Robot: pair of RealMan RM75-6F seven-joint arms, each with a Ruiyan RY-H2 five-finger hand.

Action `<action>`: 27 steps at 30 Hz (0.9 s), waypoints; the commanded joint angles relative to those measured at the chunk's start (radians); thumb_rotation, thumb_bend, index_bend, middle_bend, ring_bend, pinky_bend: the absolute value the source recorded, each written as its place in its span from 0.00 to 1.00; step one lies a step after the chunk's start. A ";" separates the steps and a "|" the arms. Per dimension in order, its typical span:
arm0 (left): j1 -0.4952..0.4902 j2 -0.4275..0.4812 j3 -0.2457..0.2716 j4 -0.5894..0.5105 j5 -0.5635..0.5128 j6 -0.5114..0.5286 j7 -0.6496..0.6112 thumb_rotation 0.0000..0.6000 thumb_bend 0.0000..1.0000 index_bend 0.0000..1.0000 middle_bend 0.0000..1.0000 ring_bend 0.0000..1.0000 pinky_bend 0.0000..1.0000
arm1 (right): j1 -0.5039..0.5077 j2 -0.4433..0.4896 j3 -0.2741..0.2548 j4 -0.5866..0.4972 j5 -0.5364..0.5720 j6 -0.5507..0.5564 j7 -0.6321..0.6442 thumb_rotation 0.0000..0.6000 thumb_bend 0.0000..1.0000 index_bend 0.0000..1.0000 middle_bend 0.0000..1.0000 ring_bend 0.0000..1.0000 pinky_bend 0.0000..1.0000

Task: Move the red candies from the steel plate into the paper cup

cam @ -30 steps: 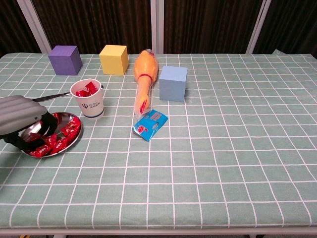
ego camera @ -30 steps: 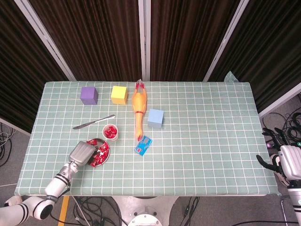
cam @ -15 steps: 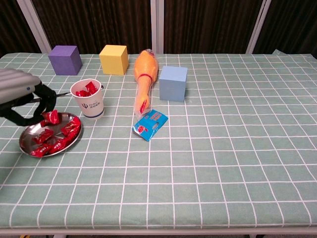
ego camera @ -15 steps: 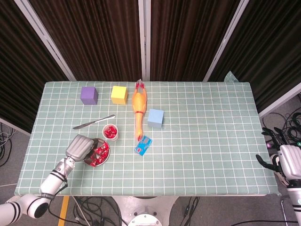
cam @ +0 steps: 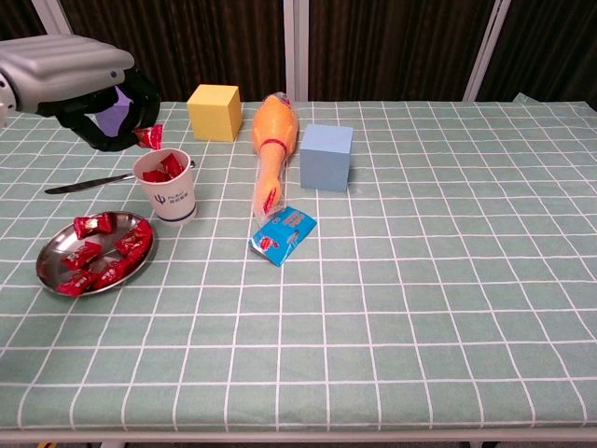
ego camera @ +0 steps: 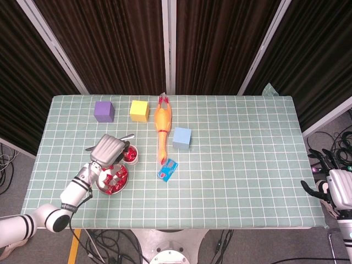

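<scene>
Lifting clear of the steel plate (cam: 56, 250), where it was reaching among the sweets a second ago, the left hand (cam: 79, 79) now hangs above the paper cup (cam: 168, 191) with one red candy (cam: 149, 136) pinched at its fingertips, just over the cup's open mouth. This places the carry at its release stage; in my judgement, the next action is to part the fingers so the piece falls in with the candies already visible inside the cup. Several red candies (cam: 98, 254) remain on the plate, which sits just beside the cup, so further cycles are required. The right hand (ego camera: 330, 187) rests off the right table edge, well apart from the work; its finger state cannot be told from either view. A knife (cam: 89, 183) lies just behind the cup, with a purple cube (ego camera: 104, 110), yellow cube (cam: 215, 112), rubber chicken (cam: 271, 140), blue cube (cam: 326, 156) and blue packet (cam: 283, 233) nearby. Nothing obstructs the drop path; the light cup may tip if brushed.
</scene>
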 commanded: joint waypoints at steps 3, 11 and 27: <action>-0.044 -0.062 0.002 0.077 -0.078 -0.024 0.122 1.00 0.51 0.63 0.65 0.91 1.00 | -0.002 0.002 0.001 0.001 0.005 0.000 0.001 1.00 0.20 0.12 0.24 0.07 0.43; -0.054 -0.076 0.037 0.074 -0.136 -0.026 0.223 1.00 0.48 0.51 0.53 0.89 1.00 | -0.004 0.000 0.000 0.000 0.002 0.002 0.001 1.00 0.20 0.12 0.24 0.07 0.43; 0.065 0.038 0.077 -0.077 -0.068 0.173 0.104 1.00 0.39 0.36 0.45 0.88 1.00 | -0.004 0.004 0.001 -0.006 -0.006 0.008 -0.002 1.00 0.19 0.12 0.24 0.07 0.43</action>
